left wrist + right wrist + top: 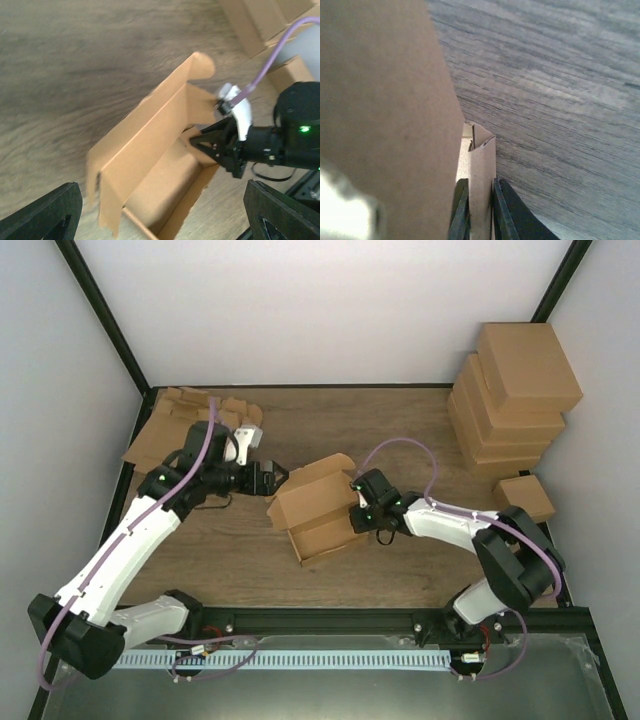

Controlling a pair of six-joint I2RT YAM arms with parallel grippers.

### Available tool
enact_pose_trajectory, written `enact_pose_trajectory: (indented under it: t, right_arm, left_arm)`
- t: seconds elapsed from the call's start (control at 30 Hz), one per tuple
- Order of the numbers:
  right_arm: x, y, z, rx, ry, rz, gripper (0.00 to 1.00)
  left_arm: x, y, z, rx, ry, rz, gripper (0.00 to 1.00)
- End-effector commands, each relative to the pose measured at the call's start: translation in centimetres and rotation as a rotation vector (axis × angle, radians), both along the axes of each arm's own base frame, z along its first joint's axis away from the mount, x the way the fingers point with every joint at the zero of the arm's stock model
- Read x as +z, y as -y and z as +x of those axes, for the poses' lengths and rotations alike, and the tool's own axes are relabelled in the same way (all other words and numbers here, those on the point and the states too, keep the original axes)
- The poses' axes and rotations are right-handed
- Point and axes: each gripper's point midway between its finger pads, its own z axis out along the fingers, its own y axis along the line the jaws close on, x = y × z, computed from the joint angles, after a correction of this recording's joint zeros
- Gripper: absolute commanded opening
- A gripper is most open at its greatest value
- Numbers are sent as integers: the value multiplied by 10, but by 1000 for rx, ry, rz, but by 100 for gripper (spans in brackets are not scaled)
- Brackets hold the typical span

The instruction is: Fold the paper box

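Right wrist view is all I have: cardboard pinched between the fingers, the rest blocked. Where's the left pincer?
Observer: The left pincer is open wide and gripping nothing, at the left end of the paper box.
Operator: Which part does the right one hold?
Observer: The right pincer is shut on the box's right-hand end wall.
Operator: Box closed yet?
Observer: No. The top is open, and the long lid flap is standing up.
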Motion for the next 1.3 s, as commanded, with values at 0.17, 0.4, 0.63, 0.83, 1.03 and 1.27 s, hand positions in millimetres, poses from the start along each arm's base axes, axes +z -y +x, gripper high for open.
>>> enact_pose_trajectory:
  t: [0.17, 0.4, 0.63, 0.83, 1.03, 1.27]
  right_arm:
    - [-19, 13, 7, -72, 6, -110, 19]
    - [-21, 15, 8, -86, 62, -254, 8]
    - [-24, 15, 7, -100, 112, -370, 1]
    - [-13, -3, 2, -54, 99, -257, 31]
    - [27, -24, 0, 0, 126, -68, 43]
    - [56, -24, 6, 22, 119, 70, 49]
  left_arm:
    - [-26, -25, -1, 144, -1, 23, 91]
    - [-33, -27, 4, 150, -5, 57, 92]
    - [-35, -28, 4, 149, -6, 60, 92]
    - [-37, -27, 2, 147, -11, 55, 92]
    - [-42, -29, -2, 138, 0, 61, 100]
    - [-54, -36, 1, 179, -7, 85, 100]
